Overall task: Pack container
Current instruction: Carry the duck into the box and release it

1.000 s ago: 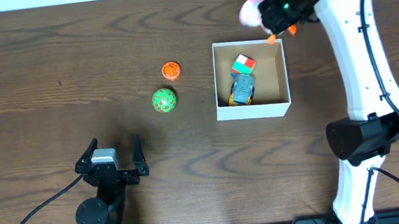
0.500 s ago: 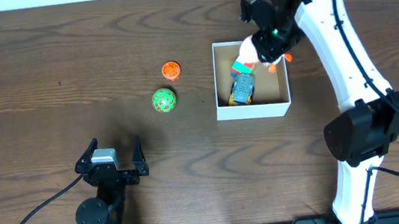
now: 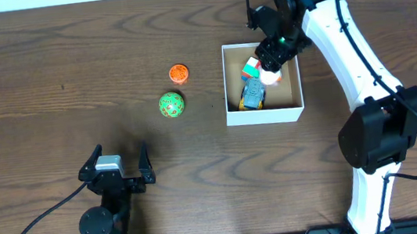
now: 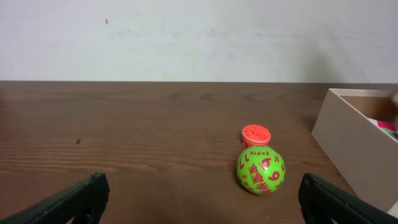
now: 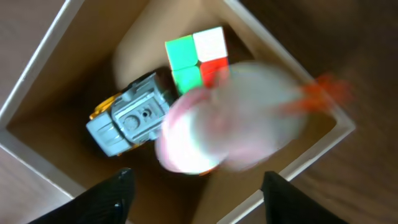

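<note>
White-walled square container, cardboard-lined, holds blocky grey car, glossy cube; blurred rounded pink toy above; left gripper, right gripper both spread.

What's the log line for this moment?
right gripper open over container | pink toy blurred above car, cube | left gripper open | ball, disc outside

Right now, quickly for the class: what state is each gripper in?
Left gripper: open, holding nothing.
Right gripper: open over the container; the blurred pink toy is not clamped.
</note>
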You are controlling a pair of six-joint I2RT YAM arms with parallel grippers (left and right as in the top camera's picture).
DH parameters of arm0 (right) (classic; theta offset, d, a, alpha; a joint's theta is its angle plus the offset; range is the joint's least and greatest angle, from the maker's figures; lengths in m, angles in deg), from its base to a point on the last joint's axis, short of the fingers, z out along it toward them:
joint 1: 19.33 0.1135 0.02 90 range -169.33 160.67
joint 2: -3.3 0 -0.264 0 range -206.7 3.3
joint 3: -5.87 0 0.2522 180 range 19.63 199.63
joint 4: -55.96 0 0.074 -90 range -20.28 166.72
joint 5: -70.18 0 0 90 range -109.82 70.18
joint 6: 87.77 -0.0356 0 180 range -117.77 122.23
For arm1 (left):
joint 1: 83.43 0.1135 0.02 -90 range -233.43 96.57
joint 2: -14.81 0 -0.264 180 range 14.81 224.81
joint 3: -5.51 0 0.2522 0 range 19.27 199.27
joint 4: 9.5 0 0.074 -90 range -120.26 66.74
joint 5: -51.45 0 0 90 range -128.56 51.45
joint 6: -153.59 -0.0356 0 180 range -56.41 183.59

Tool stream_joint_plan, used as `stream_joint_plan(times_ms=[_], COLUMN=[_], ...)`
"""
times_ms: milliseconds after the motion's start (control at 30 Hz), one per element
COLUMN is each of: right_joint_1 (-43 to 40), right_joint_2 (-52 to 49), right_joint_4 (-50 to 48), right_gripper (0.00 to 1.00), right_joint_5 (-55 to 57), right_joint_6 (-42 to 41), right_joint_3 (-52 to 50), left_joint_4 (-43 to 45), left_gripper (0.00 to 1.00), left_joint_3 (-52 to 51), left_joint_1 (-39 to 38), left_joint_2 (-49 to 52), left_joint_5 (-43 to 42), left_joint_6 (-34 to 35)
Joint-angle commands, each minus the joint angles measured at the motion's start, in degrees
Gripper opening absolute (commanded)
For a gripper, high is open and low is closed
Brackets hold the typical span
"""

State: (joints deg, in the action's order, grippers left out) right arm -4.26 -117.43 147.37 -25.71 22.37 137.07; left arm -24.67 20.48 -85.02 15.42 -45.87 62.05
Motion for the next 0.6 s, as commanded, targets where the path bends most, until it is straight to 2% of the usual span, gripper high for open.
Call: stream_joint_plan(times_ms=[0,200,300,433,467,567], right_joint_1=[-0.26,-0.81,-0.13,1.70,2.16,1.99], right_joint_2=[-0.04,-0.04,0.20,0.90,1.11,1.64], right_joint_4=[-0.68,-0.98,-1.03,-1.03,-1.11,-2.16], right_gripper=[0.70,0.73,0.76,0.84,0.99,0.99], right_joint_5=[0.83,1.11,-2.27,-4.02,-4.00,-2.03], right_joint_6=[0.28,-0.11,-0.79,-3.67,-4.09,-6.29], right_joint_3=[-0.15,-0.15,0.20,3.96,5.81,12.37], left_joint_4=[-1.97,-1.97,-1.97,-1.97,-1.97,-1.97], left_gripper=[0.98,0.98,0.98,0.98,0.98,0.98], left_joint_3=[-0.98,-0.98,-0.98,-0.98,-0.98,-0.98], left_joint_1=[0.33,0.33,0.33,0.33,0.33,0.33], left_joint_2=[-0.37,-0.37,-0.37,-0.37,-0.37,-0.37], left_joint_5=[-0.83,-0.83,-0.83,-0.85,-0.83,-0.83], left_joint_6=[-0.37,-0.35,-0.37,-0.37,-0.37,-0.37])
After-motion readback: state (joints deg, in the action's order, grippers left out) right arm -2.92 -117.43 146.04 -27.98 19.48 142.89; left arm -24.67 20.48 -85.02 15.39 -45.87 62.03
